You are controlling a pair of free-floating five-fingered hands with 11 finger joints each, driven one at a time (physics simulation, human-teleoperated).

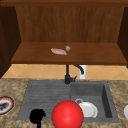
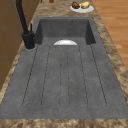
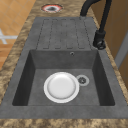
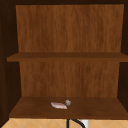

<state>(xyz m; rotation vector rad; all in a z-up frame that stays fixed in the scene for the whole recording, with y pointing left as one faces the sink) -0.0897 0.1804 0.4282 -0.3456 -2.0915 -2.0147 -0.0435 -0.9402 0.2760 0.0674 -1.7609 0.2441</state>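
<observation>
My left hand [image 1: 37, 116] is a dark shape low in the front view, over the front left edge of the sink's draining board [image 1: 45, 97]. A large red ball [image 1: 67, 114] hangs just to its right, in front of the sink's near rim, apart from the hand. A white plate [image 1: 87, 109] [image 3: 61, 87] lies flat in the sink basin [image 3: 37, 75] beside the drain [image 3: 82, 80]. The plate's rim [image 2: 65, 42] peeks over the basin edge in the left side view.
A black tap [image 1: 67, 75] [image 3: 100, 37] stands behind the sink, with a white strip on the wall behind it. A red-rimmed plate [image 1: 5, 105] [image 3: 51, 8] sits on the left counter, and a plate of food [image 2: 81, 6] on the right. The cabinet's lower shelf [image 4: 100, 107] holds a pink piece [image 4: 59, 105] and a small grey ball [image 4: 67, 102].
</observation>
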